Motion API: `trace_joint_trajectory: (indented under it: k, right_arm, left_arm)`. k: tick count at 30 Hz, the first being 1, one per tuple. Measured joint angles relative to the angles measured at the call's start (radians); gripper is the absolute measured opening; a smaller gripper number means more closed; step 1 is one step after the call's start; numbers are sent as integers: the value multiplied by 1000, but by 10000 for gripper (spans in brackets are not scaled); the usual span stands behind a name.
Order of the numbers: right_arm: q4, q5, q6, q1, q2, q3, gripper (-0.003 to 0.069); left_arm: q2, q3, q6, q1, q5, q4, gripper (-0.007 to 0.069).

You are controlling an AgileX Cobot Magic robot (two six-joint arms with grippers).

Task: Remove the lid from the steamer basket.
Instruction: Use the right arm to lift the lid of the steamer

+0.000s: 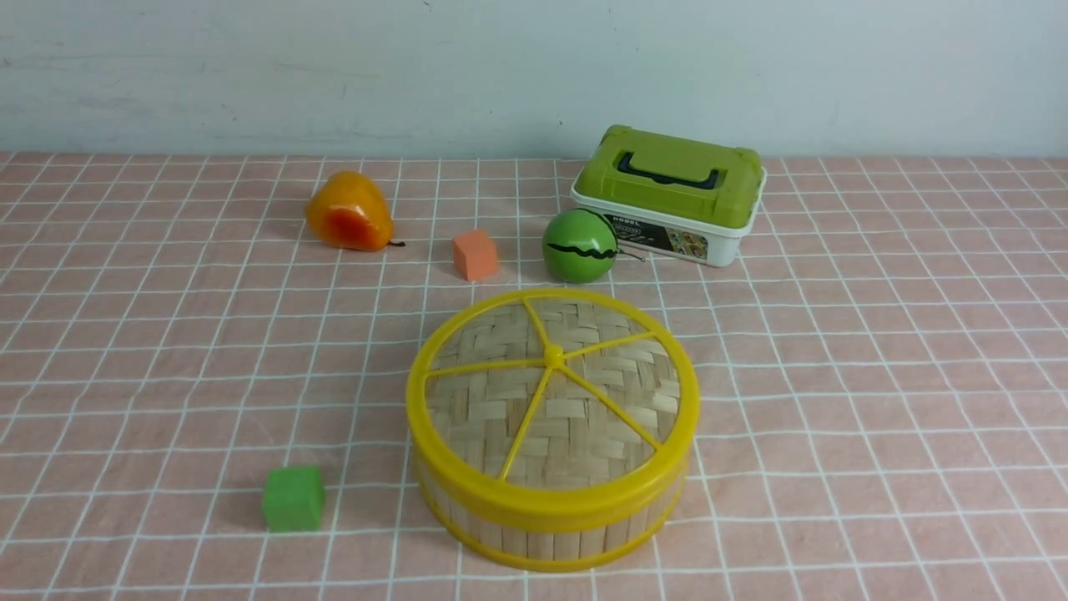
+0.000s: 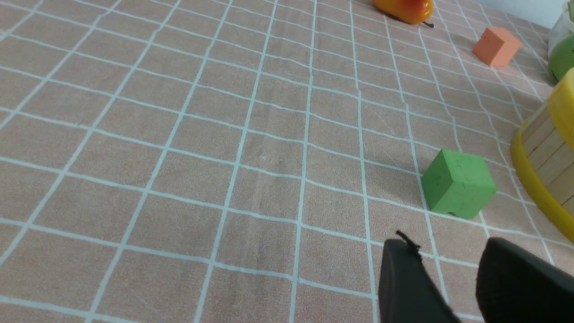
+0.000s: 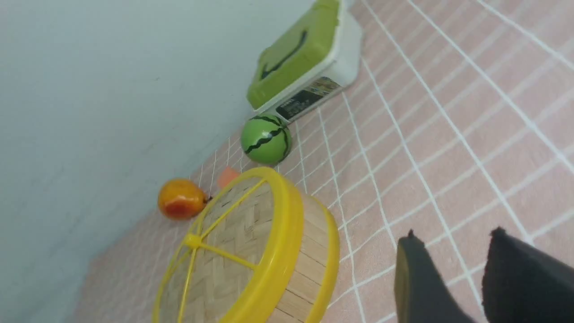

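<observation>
The steamer basket [image 1: 551, 526] stands front centre on the pink checked cloth, with pale slat walls and yellow rims. The woven lid [image 1: 552, 392] with its yellow rim, spokes and centre knob sits closed on it. In the right wrist view the lid [image 3: 224, 251] and the basket wall [image 3: 309, 264] show, apart from my right gripper [image 3: 450, 237], which is open and empty over bare cloth. In the left wrist view only the basket's edge [image 2: 545, 161] shows. My left gripper [image 2: 444, 244] is open and empty near the green cube [image 2: 457, 184]. Neither gripper shows in the front view.
A green cube [image 1: 293, 498] lies front left of the basket. Behind it are an orange cube [image 1: 475, 254], a green watermelon ball [image 1: 579, 245], an orange pear [image 1: 349, 213] and a white box with a green lid [image 1: 672, 194]. A pale wall closes the back.
</observation>
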Motion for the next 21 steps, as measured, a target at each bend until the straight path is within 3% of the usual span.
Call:
trace_joint_trajectory:
  k: [2, 7, 9, 14, 21]
  right_arm:
    - [-84, 189, -206, 0, 174, -249, 28]
    - [-177, 469, -401, 0, 438, -552, -21]
    - [-217, 627, -506, 0, 614, -769, -25]
    - [-228, 725, -561, 7, 841, -988, -19]
    - [-343, 811, -557, 176, 1200, -1248, -6]
  left_arm:
    - [0, 0, 0, 0, 0, 0, 239]
    - [0, 0, 0, 0, 0, 0, 239]
    - [0, 0, 0, 0, 0, 0, 239]
    - [0, 0, 0, 0, 0, 0, 239]
    - [0, 0, 0, 0, 0, 0, 239]
